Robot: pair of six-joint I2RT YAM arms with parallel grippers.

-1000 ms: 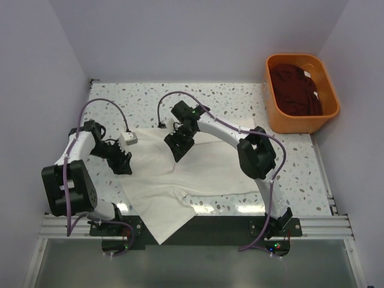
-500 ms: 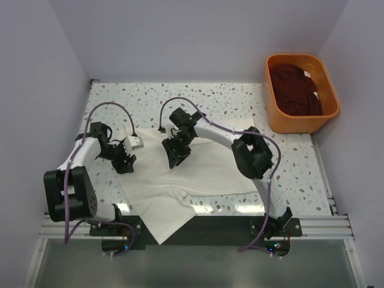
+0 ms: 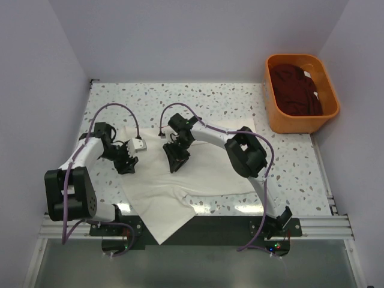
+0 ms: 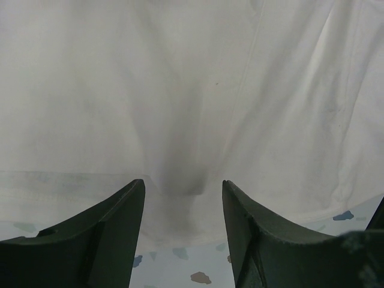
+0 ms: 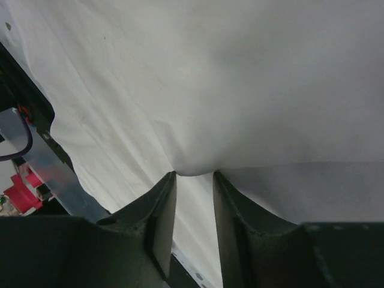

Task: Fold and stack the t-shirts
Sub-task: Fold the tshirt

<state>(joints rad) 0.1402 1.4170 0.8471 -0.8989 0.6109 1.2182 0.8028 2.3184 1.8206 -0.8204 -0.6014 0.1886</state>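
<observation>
Early. Cream-white t-shirt [image 3: 180, 180] lies spread mid-bench [image 3: 240, 99], unfolded, one corner overhanging the near edge. Left end effector [image 4: 183, 183] gapes astride its hem. Right end effector [image 5: 193, 174] is still closing on a raised fold. Maroon t-shirt [image 3: 295, 89] waits in tub [image 3: 300, 57], far-right corner.

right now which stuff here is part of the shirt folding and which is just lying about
Part of the job:
- white shirt, spread on the table
- dark red cloth in the tub, likely more shirts
- left gripper and right gripper, both at the white shirt

Just lying about:
- orange tub, only a holder
- speckled table
</observation>
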